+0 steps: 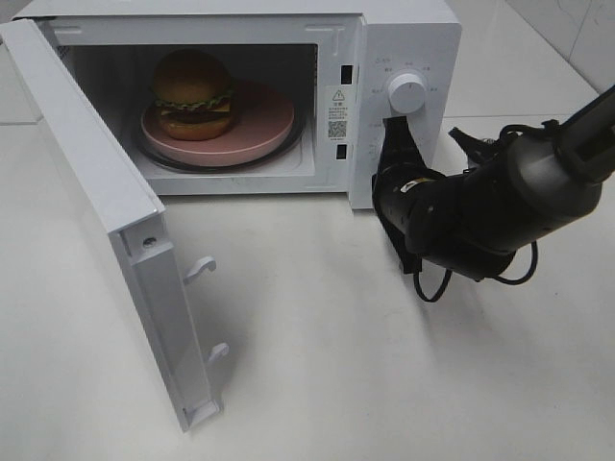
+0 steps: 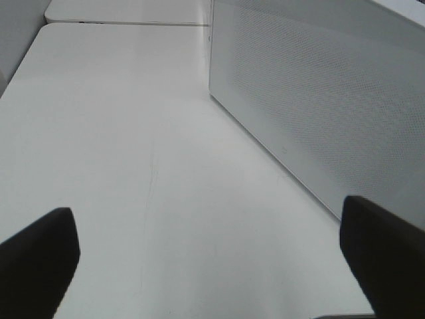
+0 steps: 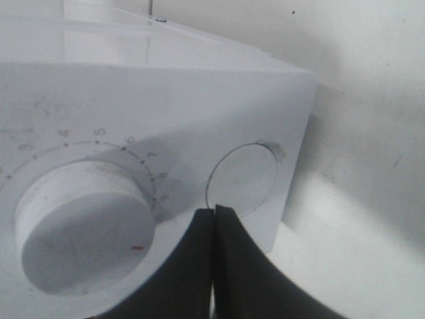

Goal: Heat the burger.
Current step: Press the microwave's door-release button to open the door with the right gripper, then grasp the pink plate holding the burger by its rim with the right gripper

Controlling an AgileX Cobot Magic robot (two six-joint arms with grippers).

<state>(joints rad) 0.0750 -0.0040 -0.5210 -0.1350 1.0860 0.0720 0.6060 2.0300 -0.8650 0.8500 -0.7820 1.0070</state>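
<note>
white microwave [image 1: 404, 38] stands on the bench [image 1: 336, 365], and its door [image 1: 106, 221] is swung wide open. inside it the burger [image 1: 192, 91] sits on a pink plate [image 1: 264, 130], on the left part of the plate. the right pincer [image 1: 394, 130] is pressed together at the control panel, just under the dial [image 1: 407, 93]; in the right wrist view its tips lie at the edge of a flat round button [image 3: 242, 179]. the left pincer [image 2: 209, 239] is spread wide above the bench, near a grey perforated panel [image 2: 319, 100].
</note>
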